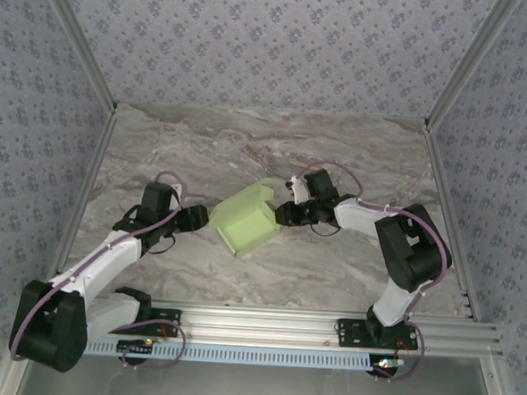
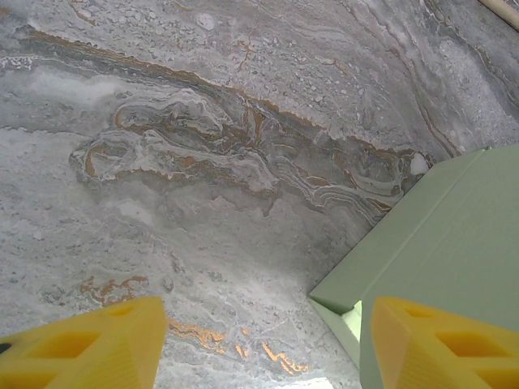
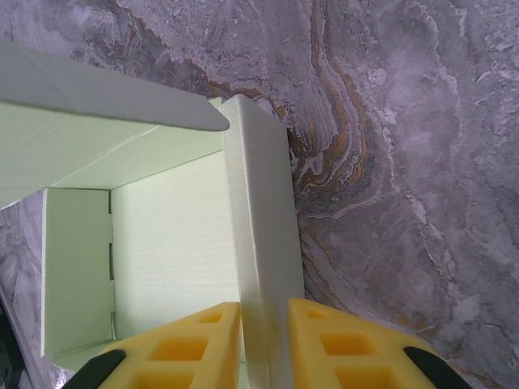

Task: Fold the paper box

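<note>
Yellow fingers (image 2: 89, 352) of the left gripper (image 2: 268, 348) fill the near corners of the left wrist view, spread wide with grey marbled tabletop (image 2: 203, 162) showing between them. A near corner of the paper box (image 2: 438, 235) juts into that gap from the right, and the right-hand finger overlaps the pale green card, though I cannot tell whether it touches it. A thin tan stick (image 2: 507, 10) crosses the far right corner of that view. From above, the left gripper (image 1: 199, 219) sits low over the tabletop (image 1: 249, 143) just beside the left edge of the paper box (image 1: 249, 219), which lies near the middle of the surface, turned on a diagonal, between the two arms. It is partly formed: walls stand up around a flat floor, and a flap rises at its far right side. The right gripper (image 1: 285, 212) meets the box at its right edge. In the right wrist view the right gripper (image 3: 263, 340) has its fingers (image 3: 340, 344) drawn close, pinching one upright, doubled side wall of the paper box (image 3: 170, 243) between them, one finger inside the box and one outside. A loose flap reaches across the upper left above the open interior, and bare tabletop (image 3: 405, 162) lies to the right.
</note>
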{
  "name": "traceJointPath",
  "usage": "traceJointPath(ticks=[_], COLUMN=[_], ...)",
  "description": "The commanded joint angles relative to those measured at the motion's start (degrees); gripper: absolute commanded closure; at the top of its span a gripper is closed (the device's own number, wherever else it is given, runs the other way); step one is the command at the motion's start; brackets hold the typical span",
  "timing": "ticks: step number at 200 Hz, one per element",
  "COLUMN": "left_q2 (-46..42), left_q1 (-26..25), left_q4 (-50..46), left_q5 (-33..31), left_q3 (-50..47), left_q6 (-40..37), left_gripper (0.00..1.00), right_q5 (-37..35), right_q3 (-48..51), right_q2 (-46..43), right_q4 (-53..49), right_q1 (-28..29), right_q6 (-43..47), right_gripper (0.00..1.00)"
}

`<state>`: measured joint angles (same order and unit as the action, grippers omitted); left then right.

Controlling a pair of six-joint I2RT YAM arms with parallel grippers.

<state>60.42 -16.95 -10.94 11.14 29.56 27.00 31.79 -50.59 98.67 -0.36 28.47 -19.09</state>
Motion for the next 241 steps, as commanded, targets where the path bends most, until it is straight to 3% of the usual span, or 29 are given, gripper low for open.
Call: traceJointPath(ticks=[1, 103, 216, 241], left_q2=[-0.92, -1.36, -1.8, -2.23], left_q1=[-0.35, -0.36, -0.36, -0.36], left_q4=[-1.1, -1.4, -1.43, -1.67], left_q5=[-0.27, -0.43, -0.36, -0.52], left_q3=[1.9, 1.6, 1.3, 1.29], left_q6=[-1.08, -1.45, -1.43, -1.53], left_gripper=[0.32, 0.32, 0.32, 0.32], right_q5=[0.99, -7.42, -27.91, -29.59], right_q3=[-1.04, -1.42, -6.55, -7.39], right_q2=[0.9, -0.18, -0.79, -1.66], right_q4=[0.22, -4.47, -15.42, -16.57], right_q1=[-0.27, 2.93, 11.14, 11.57], right_q6=[-0.24, 2.74, 4.59, 4.51], right_gripper=[0.79, 0.85, 0.88, 0.88])
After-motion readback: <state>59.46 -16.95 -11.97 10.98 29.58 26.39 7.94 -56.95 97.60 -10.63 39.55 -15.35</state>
